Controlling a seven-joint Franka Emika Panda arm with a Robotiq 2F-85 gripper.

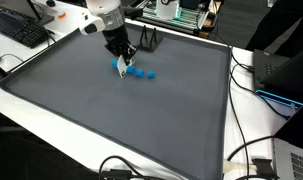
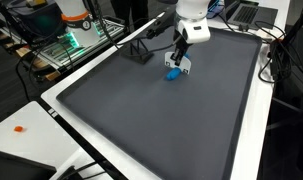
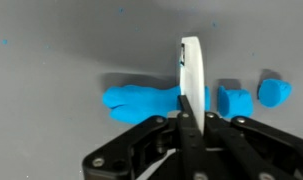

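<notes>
My gripper (image 3: 191, 120) is shut on a thin white blade-like tool (image 3: 191, 62), held edge-on. The tool stands on or just over the right end of a blue dough roll (image 3: 136, 100) lying on the grey mat (image 3: 61, 50); I cannot tell whether it touches. Two small blue dough pieces (image 3: 234, 98) (image 3: 274, 92) lie right of the tool. In both exterior views the gripper (image 1: 121, 55) (image 2: 178, 58) points down over the blue dough (image 1: 122, 68) (image 2: 172, 73) near the mat's far side, and loose blue pieces (image 1: 144, 72) lie beside it.
The large grey mat (image 1: 121, 120) has a raised dark grey border. A keyboard (image 1: 21, 30) lies off one corner. A black stand (image 2: 139, 50) sits at the mat's edge near the gripper. Cables (image 1: 246, 150) and a laptop (image 1: 291, 160) lie along one side. A small orange thing (image 2: 19, 128) lies on the white table.
</notes>
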